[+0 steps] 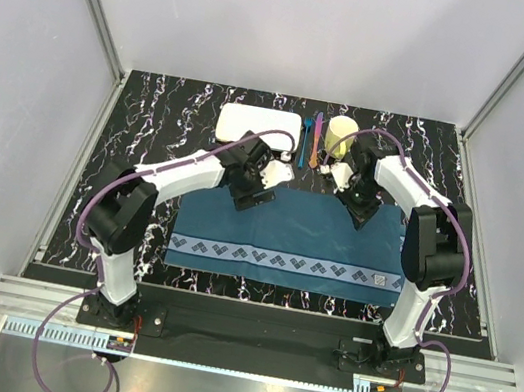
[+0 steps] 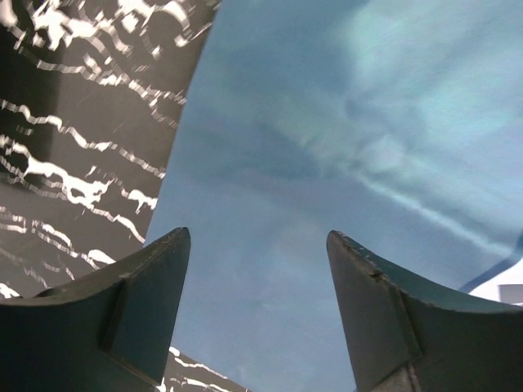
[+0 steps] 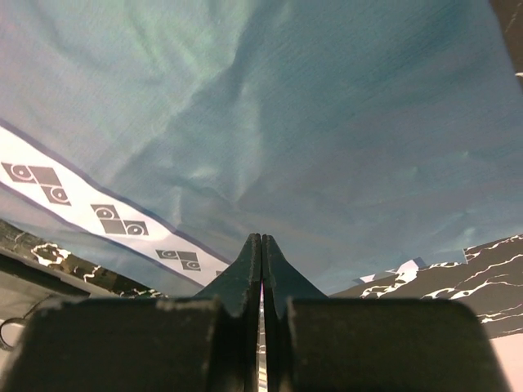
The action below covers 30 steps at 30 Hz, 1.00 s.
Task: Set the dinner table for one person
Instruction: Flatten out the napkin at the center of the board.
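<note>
Counter [image 1: 152, 126]: black with white veins, under everything; near edge visible between my arm bases.
Placemat [image 1: 285, 236]: teal, flat on the counter's near middle; far corners covered by my wrists.
Plate [image 1: 259, 127]: white, rectangular, beyond the placemat.
Left end effector [image 2: 257, 237]: fingers apart over the placemat's edge; contact unclear.
Right end effector [image 3: 261, 238]: fingers pressed together at wrinkled cloth; can't tell if a fold is pinched.
Cup [image 1: 341, 134]: yellow, partly behind my right wrist.
Utensils [image 1: 309, 141]: thin, coloured, between plate and cup; kinds unreadable.
</note>
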### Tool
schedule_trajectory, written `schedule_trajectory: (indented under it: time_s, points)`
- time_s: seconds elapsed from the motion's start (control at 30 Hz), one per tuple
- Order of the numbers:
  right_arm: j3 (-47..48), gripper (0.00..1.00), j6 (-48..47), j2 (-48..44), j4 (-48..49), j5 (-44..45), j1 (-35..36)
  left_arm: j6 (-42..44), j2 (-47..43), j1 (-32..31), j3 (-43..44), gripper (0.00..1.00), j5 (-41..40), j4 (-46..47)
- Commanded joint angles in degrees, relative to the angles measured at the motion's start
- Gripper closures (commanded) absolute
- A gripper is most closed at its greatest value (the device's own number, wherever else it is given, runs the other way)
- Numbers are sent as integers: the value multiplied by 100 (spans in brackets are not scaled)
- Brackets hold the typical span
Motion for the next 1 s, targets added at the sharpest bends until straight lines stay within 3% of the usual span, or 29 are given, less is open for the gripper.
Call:
schedule_trajectory:
  time_s: [0.0, 0.2, 0.33, 0.37, 0.43, 0.5, 0.97]
  points:
    - [76, 100, 160, -5, 179, 133, 3, 229, 69, -118, -19, 25, 261, 102]
    - [59, 100, 222, 4, 188, 89, -6, 369, 192, -232, -124, 23, 507, -39]
    - [76, 100, 170, -31, 171, 133, -6, 562, 420, -285, -28, 34, 629, -294]
    - [76, 100, 169, -40, 170, 142, -6, 624, 456, -294, -10, 53, 699, -337]
    - [76, 100, 160, -49, 170, 151, -6, 677, 509, -311, 86, 70, 718, -522]
    - [32, 100, 152, -57, 162, 125, -6, 730, 483, -311, 156, 100, 797, -680]
    - [-56, 100, 283, 30, 276, -7, -6, 914, 60, -399, 798, 100, 1446, -1717]
